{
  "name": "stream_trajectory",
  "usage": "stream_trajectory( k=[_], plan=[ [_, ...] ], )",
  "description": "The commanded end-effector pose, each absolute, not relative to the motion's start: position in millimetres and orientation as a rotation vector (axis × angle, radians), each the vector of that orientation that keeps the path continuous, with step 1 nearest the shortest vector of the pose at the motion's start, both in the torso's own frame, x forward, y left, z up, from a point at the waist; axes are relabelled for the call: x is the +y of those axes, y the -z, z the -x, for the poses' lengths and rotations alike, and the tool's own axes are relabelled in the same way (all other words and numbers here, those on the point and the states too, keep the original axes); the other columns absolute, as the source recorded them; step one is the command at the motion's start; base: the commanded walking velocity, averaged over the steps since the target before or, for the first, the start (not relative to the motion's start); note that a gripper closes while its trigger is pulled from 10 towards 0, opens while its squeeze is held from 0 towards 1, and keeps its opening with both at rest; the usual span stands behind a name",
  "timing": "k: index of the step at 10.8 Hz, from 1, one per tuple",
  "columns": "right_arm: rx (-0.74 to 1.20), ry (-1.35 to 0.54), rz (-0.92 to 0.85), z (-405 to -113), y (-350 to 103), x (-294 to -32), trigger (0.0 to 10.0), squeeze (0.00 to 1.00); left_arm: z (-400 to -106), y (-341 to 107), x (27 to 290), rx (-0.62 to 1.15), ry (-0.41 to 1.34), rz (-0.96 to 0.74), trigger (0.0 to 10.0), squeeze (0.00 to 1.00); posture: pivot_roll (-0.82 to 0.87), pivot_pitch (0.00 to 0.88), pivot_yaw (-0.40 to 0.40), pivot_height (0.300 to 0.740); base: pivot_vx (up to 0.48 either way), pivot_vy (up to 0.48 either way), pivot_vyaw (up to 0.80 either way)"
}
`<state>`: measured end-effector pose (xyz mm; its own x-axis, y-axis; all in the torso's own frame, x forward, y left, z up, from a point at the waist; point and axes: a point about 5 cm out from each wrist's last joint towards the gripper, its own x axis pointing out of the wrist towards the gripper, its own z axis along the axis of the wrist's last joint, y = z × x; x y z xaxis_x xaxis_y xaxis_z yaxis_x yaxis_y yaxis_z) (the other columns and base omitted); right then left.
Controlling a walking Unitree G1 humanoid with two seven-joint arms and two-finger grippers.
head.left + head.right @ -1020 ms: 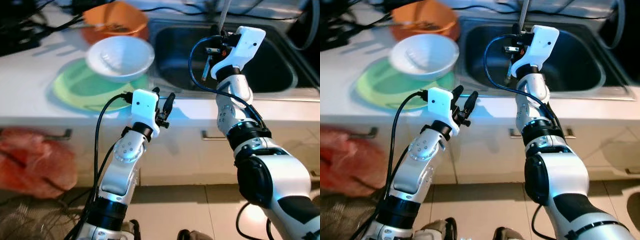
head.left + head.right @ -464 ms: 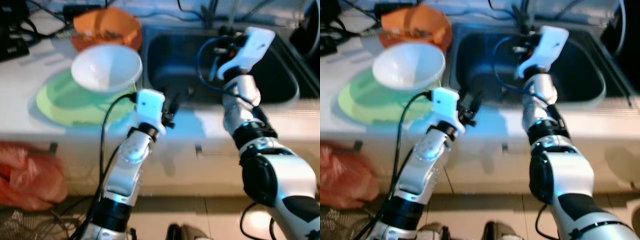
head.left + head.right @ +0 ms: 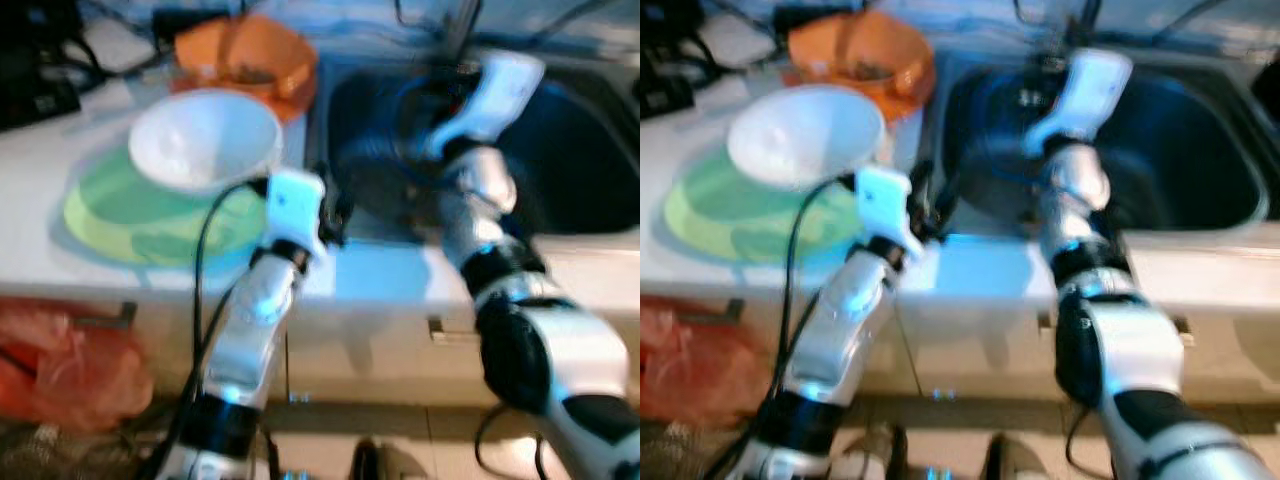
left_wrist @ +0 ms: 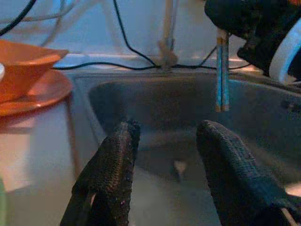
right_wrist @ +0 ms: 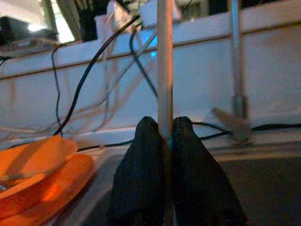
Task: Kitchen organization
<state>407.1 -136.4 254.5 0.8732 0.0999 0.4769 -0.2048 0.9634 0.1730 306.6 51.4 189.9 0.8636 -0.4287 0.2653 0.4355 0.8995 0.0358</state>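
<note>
My right gripper (image 5: 164,125) is shut on a pair of thin pale chopsticks (image 5: 164,66), held upright over the dark steel sink (image 3: 580,180). In the left wrist view the chopsticks (image 4: 221,70) hang down from the right gripper above the basin. My left gripper (image 4: 164,132) stands open with nothing between its fingers, at the sink's front left rim (image 3: 335,215). A white bowl (image 3: 205,140) rests on a green plate (image 3: 130,215) on the counter, left of the sink. An orange bowl (image 3: 245,60) sits on an orange plate behind them.
Black cables run along the wall behind the sink (image 4: 141,52). A red plastic bag (image 3: 60,360) hangs low at the left, in front of the cabinets. A cabinet handle (image 3: 445,335) shows below the counter edge. The head views are blurred.
The head camera has shifted and blurred. My left gripper has stayed about where it was, at the sink's front left rim. The right gripper still holds the chopsticks over the sink.
</note>
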Motion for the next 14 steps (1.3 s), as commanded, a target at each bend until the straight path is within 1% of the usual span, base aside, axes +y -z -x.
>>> stream_trajectory(
  k=[1,9,13,14],
  plan=[
    [-0.497,-0.174,-0.224,-406.8,-257.7,-132.2,10.0,0.0,-304.5,-182.2,49.4,-0.237,0.473,0.029,10.0,0.0,0.18,0.181,-0.05,0.74,0.0,0.0,0.0],
    [-0.462,-0.177,-0.204,-406.3,-247.6,-131.4,10.0,0.0,-300.8,-180.2,46.1,-0.232,0.505,0.02,10.0,0.0,0.18,0.166,-0.048,0.74,0.0,0.0,0.0],
    [-0.395,-0.149,-0.176,-406.4,-232.0,-137.4,10.0,0.0,-301.1,-179.6,45.9,-0.226,0.505,0.015,10.0,0.0,0.18,0.173,-0.052,0.74,0.0,0.0,0.0],
    [-0.354,-0.133,-0.162,-406.4,-223.8,-139.3,10.0,0.0,-301.3,-179.0,46.1,-0.224,0.505,0.013,10.0,0.0,0.18,0.176,-0.052,0.74,0.0,0.0,0.0]
  ],
)
